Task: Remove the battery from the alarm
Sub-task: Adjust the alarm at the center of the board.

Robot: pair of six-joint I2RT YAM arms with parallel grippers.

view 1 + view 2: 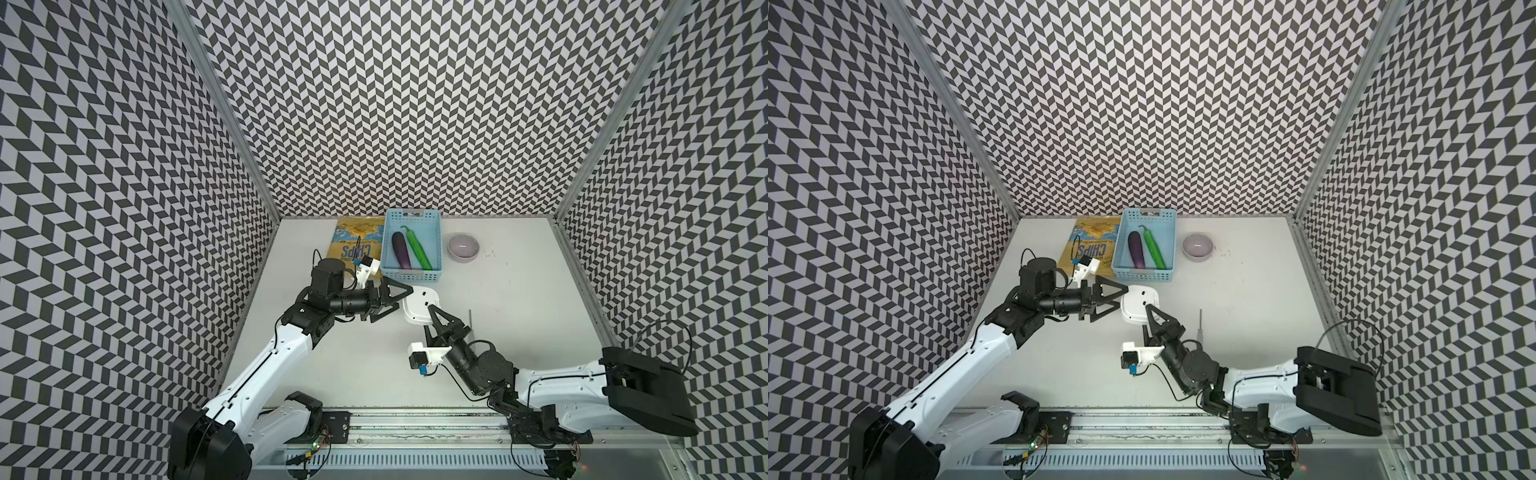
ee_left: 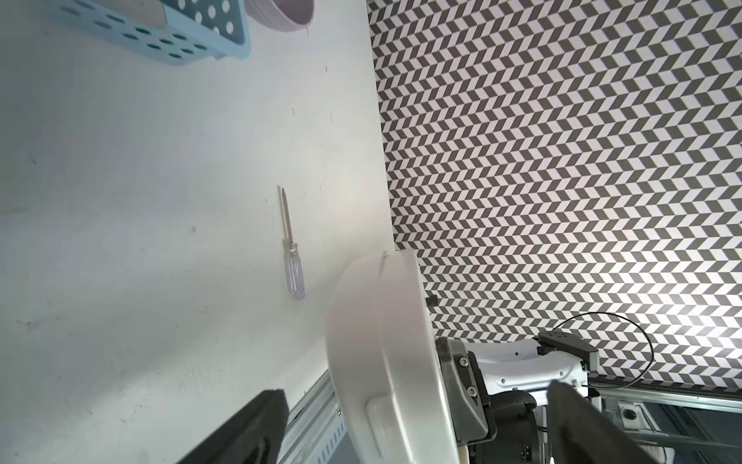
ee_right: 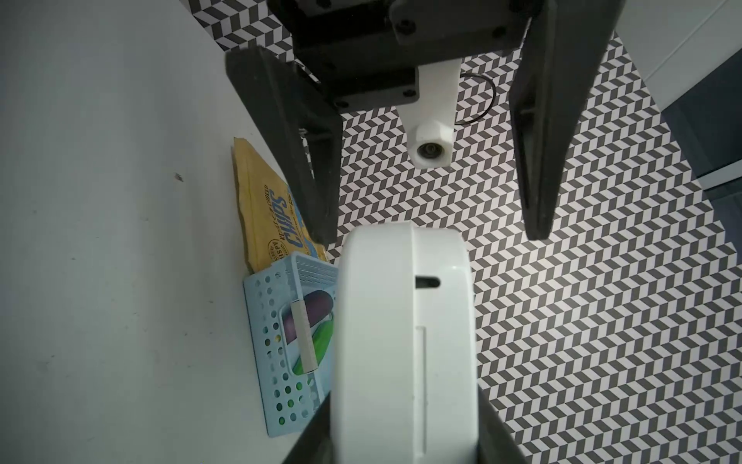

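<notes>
The alarm [image 1: 419, 305] [image 1: 1139, 304] is a white rounded-square clock held tilted above the table centre, its plain back upward. My right gripper [image 1: 428, 318] [image 3: 405, 442] is shut on its near edge, one finger on each flat side. My left gripper [image 1: 405, 298] [image 2: 415, 422] stands open at the alarm's left edge, with a finger [image 2: 257, 426] on either side of the rim and a gap at each. In the right wrist view the alarm [image 3: 401, 341] shows edge-on with a small slot. The battery is hidden in every view.
A thin screwdriver [image 1: 470, 322] [image 2: 291, 257] with a clear handle lies on the table right of the alarm. Behind stand a blue basket [image 1: 411, 275] holding a toy aubergine and a green vegetable, a yellow chips bag [image 1: 357, 245] and a pale bowl [image 1: 463, 247].
</notes>
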